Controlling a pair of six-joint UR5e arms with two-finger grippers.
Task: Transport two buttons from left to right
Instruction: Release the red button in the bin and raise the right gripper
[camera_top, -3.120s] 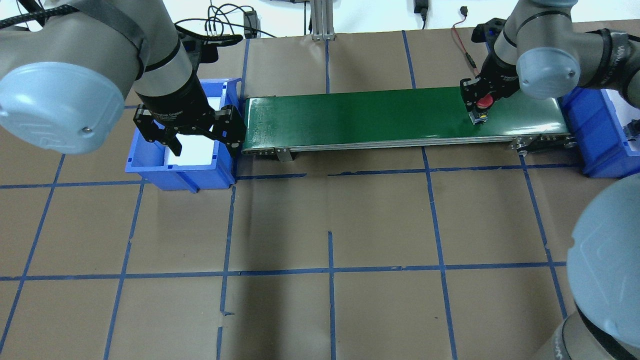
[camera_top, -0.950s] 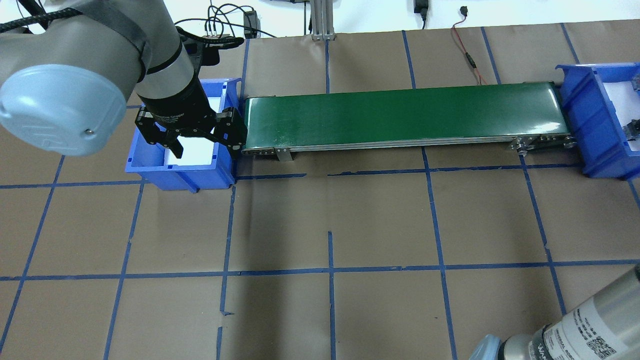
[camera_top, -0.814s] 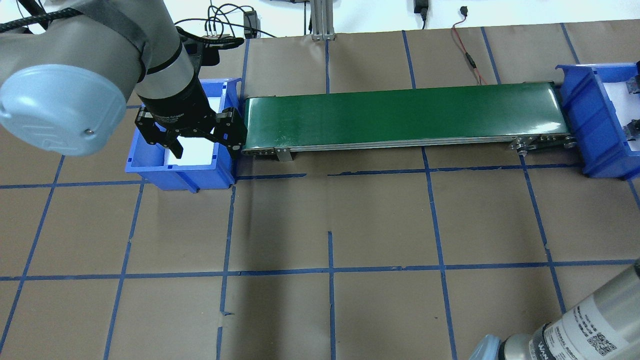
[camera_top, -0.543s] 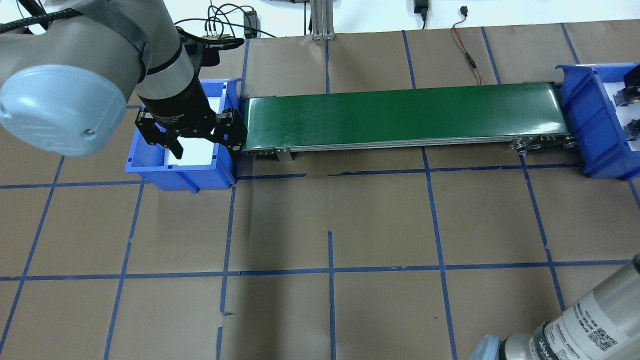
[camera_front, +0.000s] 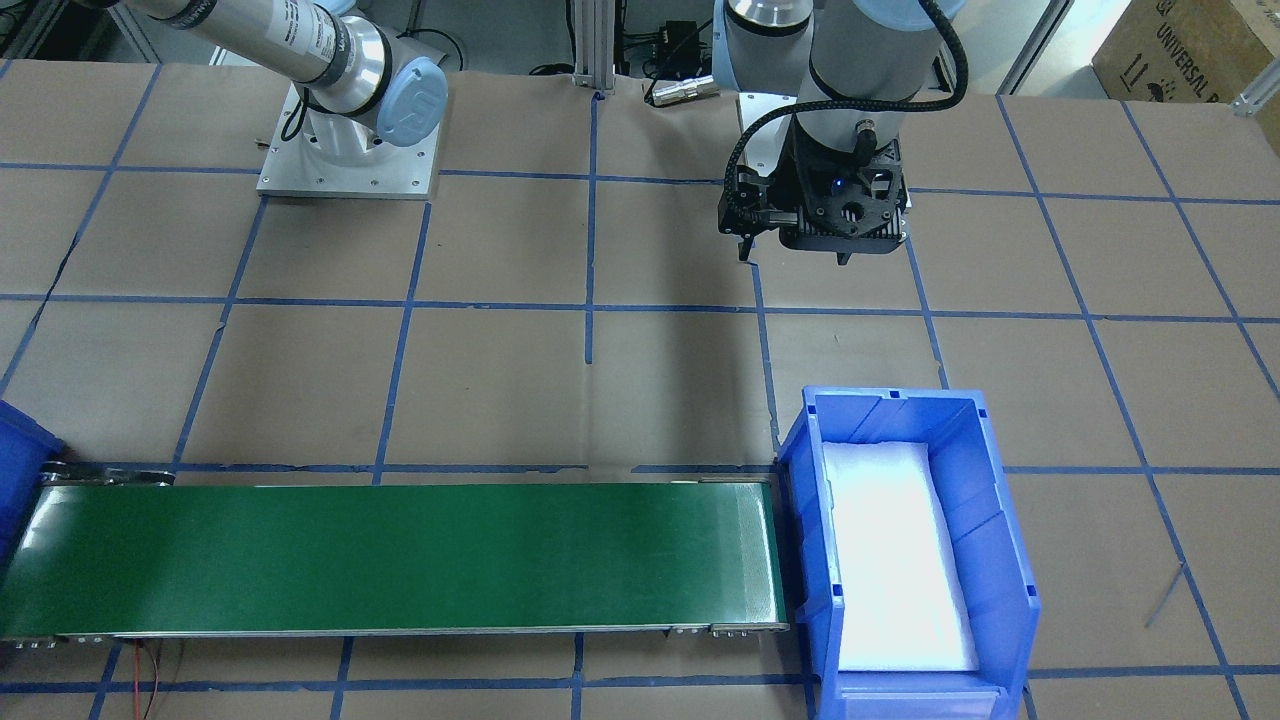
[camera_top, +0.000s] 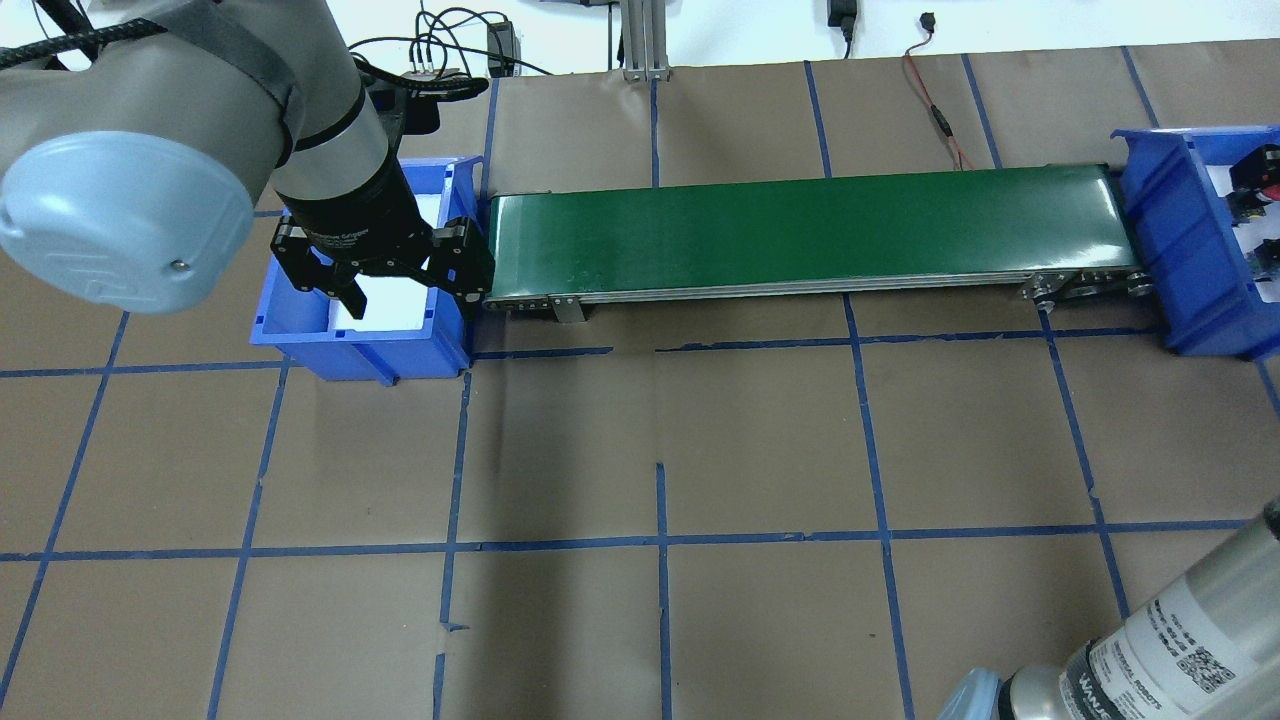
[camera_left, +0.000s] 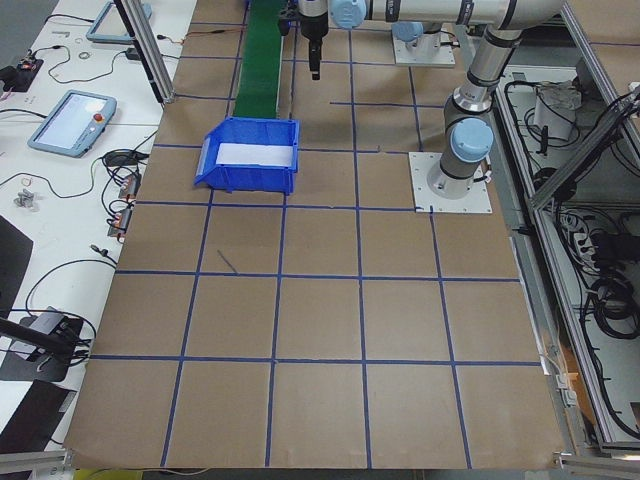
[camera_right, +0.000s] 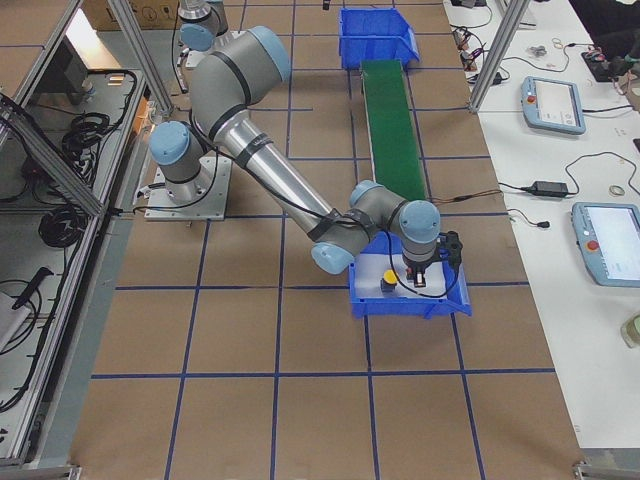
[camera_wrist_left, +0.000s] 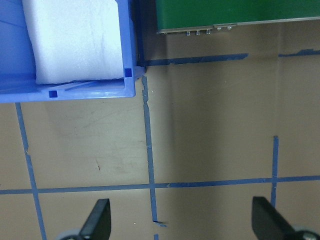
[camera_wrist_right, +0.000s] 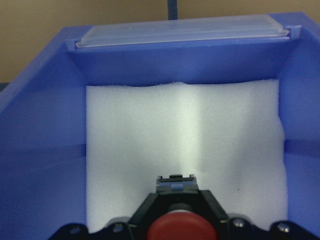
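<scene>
My right gripper (camera_wrist_right: 176, 200) is shut on the red button (camera_wrist_right: 182, 229) and holds it low over the white foam of the right blue bin (camera_wrist_right: 40, 125). The gripper also shows at the overhead view's right edge (camera_top: 1260, 185), and small in the exterior right view (camera_right: 420, 277). The yellow button (camera_right: 389, 286) sits on the foam in that same bin (camera_right: 410, 306), beside the gripper. My left gripper (camera_top: 405, 285) is open and empty, above the table by the front right corner of the left blue bin (camera_top: 300, 330). Its fingertips (camera_wrist_left: 97, 220) show over brown paper.
The green conveyor belt (camera_top: 800, 230) runs between the two bins and carries nothing. The left bin (camera_front: 800, 500) shows only white foam. Blue tape lines grid the brown paper table (camera_top: 660, 450). Cables lie at the table's far edge.
My right gripper carried the red button from the belt's right end to over the right bin, coming back into the overhead view's right edge. The left arm has not moved.
</scene>
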